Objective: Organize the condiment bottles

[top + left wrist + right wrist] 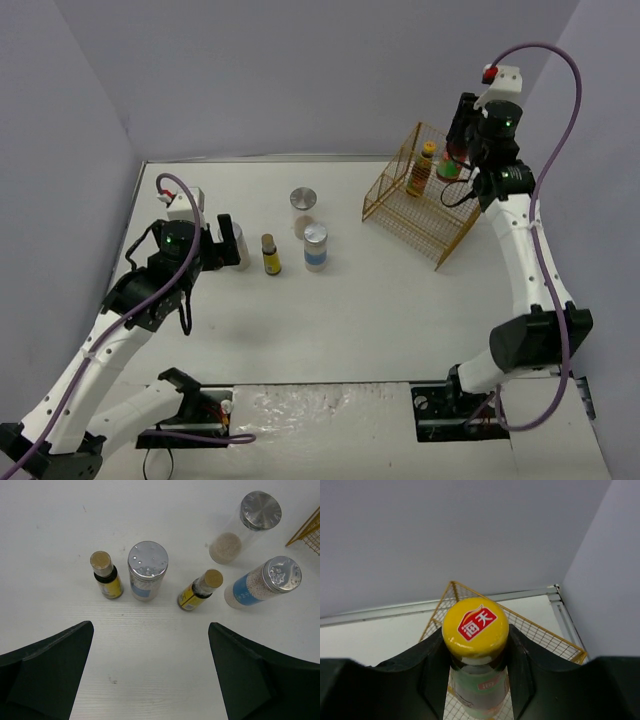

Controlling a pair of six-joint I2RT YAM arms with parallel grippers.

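My right gripper (pixel 458 148) is shut on a dark-brown bottle with a green label and yellow cap (pixel 475 625), held high over the gold wire basket (pixel 395 205). One dark bottle with an orange label (pixel 421 168) stands inside the basket. My left gripper (pixel 150 630) is open and empty, just short of a row on the table: a dark yellow-label bottle (pixel 106 575), a pale silver-lidded bottle (pixel 146 571), a second dark bottle (pixel 200 590), a blue-label pale bottle (pixel 262 582) and another pale one (pixel 250 522). In the top view the left gripper (pixel 224 243) hides part of that row.
The basket's near corner shows in the left wrist view (pixel 307 532). Grey walls close the table at the back and both sides. A metal rail (pixel 260 156) runs along the back edge.
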